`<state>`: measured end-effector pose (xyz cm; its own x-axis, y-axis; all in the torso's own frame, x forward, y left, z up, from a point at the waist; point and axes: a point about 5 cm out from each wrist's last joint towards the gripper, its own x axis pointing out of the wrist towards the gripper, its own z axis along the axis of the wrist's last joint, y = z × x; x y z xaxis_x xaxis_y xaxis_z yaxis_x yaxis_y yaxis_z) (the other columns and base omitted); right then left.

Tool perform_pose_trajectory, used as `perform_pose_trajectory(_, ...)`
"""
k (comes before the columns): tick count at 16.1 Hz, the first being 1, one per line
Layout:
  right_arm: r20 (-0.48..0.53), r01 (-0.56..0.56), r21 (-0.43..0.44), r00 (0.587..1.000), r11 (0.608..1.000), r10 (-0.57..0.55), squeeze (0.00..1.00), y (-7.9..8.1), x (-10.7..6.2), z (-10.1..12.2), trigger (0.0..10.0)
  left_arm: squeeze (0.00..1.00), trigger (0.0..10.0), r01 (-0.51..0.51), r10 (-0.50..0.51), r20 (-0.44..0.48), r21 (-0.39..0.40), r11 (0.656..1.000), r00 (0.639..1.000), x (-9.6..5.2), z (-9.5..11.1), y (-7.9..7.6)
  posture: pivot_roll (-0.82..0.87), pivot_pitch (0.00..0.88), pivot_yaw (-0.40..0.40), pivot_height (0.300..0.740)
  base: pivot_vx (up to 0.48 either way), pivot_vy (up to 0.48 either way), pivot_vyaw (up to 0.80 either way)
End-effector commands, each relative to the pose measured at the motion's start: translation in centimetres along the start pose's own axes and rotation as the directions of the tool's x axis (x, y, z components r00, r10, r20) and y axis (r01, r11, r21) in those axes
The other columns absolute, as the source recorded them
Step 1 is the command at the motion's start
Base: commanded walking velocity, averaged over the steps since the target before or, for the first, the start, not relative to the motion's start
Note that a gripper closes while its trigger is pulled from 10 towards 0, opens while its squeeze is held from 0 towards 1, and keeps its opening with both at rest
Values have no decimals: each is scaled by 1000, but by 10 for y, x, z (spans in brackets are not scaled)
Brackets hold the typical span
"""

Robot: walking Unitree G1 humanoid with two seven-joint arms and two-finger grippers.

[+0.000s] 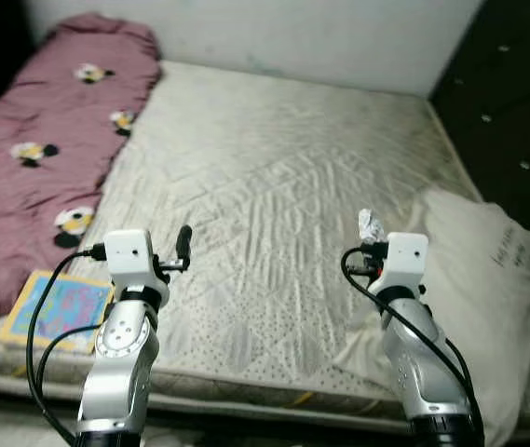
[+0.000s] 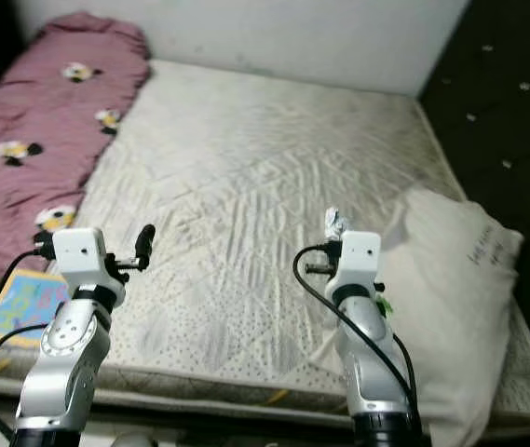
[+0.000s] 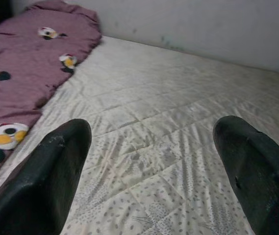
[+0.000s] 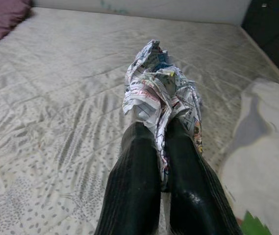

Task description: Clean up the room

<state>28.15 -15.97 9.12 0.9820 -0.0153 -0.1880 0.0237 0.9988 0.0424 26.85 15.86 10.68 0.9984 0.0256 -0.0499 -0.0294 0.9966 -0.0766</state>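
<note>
bed: cream quilted mattress [image 1: 274,177] | 10 o'clock: maroon duck-print blanket [image 1: 50,140] | 4 o'clock: white pillow [image 1: 479,279] | right claw [image 4: 163,128] pinching crumpled printed paper wad [image 4: 156,83] above mattress | left claw [image 3: 151,161] wide, holding nothing

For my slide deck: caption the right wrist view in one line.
Right end effector shut on a crumpled printed paper wad above the quilted mattress, white pillow alongside.

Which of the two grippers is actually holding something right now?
The right gripper: its fingers are pinched shut on a crumpled printed paper wad above the mattress. The left gripper hangs over the same mattress with its fingers spread wide and empty.
</note>
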Motion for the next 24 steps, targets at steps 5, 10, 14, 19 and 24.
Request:
perform_pose_trajectory(5,59,11,-1,998,1000,-11,0,-2,-1,9,10000,0,10000,8,-8,0,9,1000,1000,2,1,0,-19,49,-91,740,0,425,-86)
perform_pose_trajectory(10,78,2,-42,997,999,1,0,0,1,9,10000,0,10000,8,-8,0,5,1000,1000,3,1,-1,-20,50,-90,740,0,480,0)
perform_pose_trajectory(14,71,-63,21,996,998,62,0,4,-1,9,10000,0,10000,4,-4,1,-5,1000,1000,3,1,-1,-19,52,-91,740,0,480,0)
perform_pose_trajectory(19,54,10,-64,999,998,-7,0,1,1,3,10000,0,10000,11,-11,4,-9,1000,1000,3,2,-1,-18,50,-90,740,0,480,0)
perform_pose_trajectory(24,-13,1,-50,1000,999,-1,0,1,2,-3,10000,0,10000,20,-20,8,-13,1000,1000,5,2,-3,-15,44,-91,740,0,480,0)
